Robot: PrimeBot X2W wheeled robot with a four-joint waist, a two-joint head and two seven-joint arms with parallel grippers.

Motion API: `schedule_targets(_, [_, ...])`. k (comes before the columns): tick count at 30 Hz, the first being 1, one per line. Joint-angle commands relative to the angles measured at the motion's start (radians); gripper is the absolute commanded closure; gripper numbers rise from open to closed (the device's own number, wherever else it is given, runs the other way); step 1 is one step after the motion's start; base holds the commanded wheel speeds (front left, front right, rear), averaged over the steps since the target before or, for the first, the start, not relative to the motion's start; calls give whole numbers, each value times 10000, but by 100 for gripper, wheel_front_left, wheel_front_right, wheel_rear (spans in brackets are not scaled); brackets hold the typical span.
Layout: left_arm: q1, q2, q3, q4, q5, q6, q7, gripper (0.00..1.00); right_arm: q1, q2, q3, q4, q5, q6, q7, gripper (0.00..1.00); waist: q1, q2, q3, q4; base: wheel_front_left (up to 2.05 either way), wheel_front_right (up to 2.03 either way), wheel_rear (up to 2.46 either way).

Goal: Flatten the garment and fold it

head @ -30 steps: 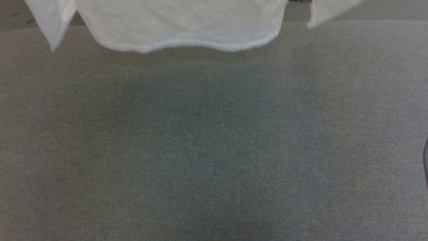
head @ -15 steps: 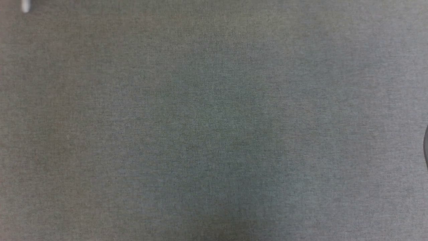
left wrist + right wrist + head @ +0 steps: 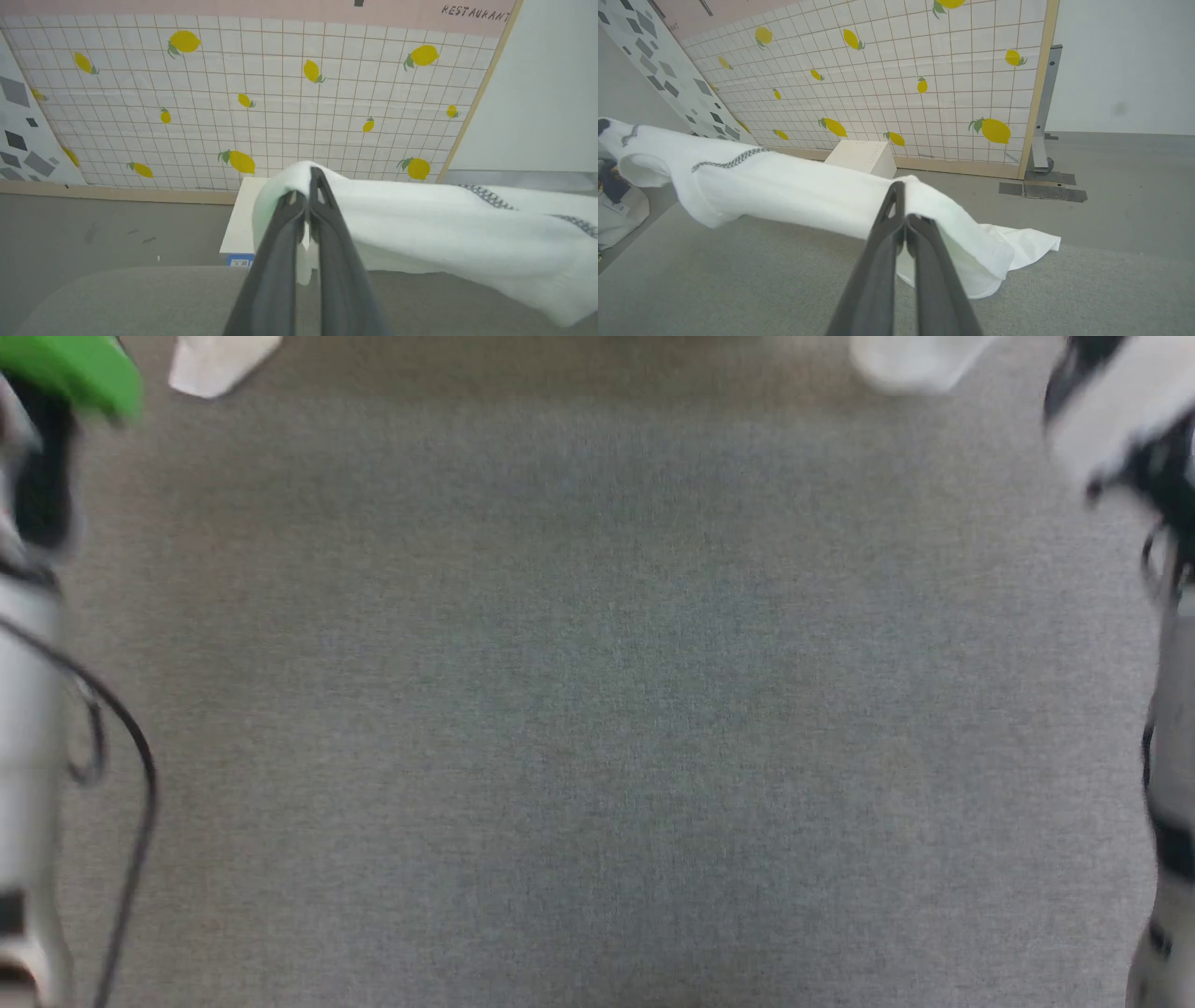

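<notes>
1. Left side. The left gripper is closed, its two dark fingers pinching a fold of the garment. From this pinch the white fabric runs off toward the robot's right. A line of dark overlock stitching shows along its upper edge.

2. Centre. The garment is held in the air as a band between the two grippers. Its long axis runs left to right across the robot, over the far part of the table. In the head view, two white tips of it show at the top edge, one left and one right. Bare table lies between them and the robot. Judgement: the next move is to lay the fabric down, and it turns on this relation. The open surface lies on the robot's side of the garment, and neither arm is nearer, since each holds one end.

3. Right side. The right gripper is likewise clamped on fabric. Just past it, a loose sleeve droops and appears to touch the table.

4. Surface. The table is covered in grey woven cloth, flat and matte.

5. Room. Beyond the table stand a white box, a tiled panel printed with lemons and a grey floor.
</notes>
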Motion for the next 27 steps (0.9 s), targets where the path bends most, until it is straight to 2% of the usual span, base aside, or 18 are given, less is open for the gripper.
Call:
schedule_targets(1, [1034,-76,77,-351,-151,235,-85,100,872,-31,-114,-272,203,-17,-126,100,0,0,-1235,295,0,0,0])
schedule_targets(5, [4105,-366,148,-1467,-507,926,-19,100,3474,339,-501,-1149,573,-17,-410,100,0,0,-2150,401,0,0,0])
schedule_targets(9, [6852,-915,252,-2233,-1153,1503,88,100,5791,728,-934,-1570,548,-17,-629,100,0,0,-2836,544,0,0,0])
schedule_targets(12, [8405,-1255,304,-2535,-1595,1828,240,100,7205,776,-967,-1682,33,-17,-843,100,0,0,-3208,622,0,0,0])
schedule_targets(17, [10178,-1480,406,-2659,-2167,2288,744,100,8851,1152,-1279,-1764,-329,-17,-827,100,0,0,-3658,735,0,0,0])
schedule_targets(20, [11017,-1470,381,-2778,-2440,2514,1240,100,9800,953,-1119,-2007,-1022,-17,-280,100,0,0,-3819,772,0,0,0])
schedule_targets(27, [12269,-1097,254,-3415,-2862,3273,2835,100,11286,824,-1347,-2868,-1334,-17,1491,100,0,0,-3907,850,0,0,0])
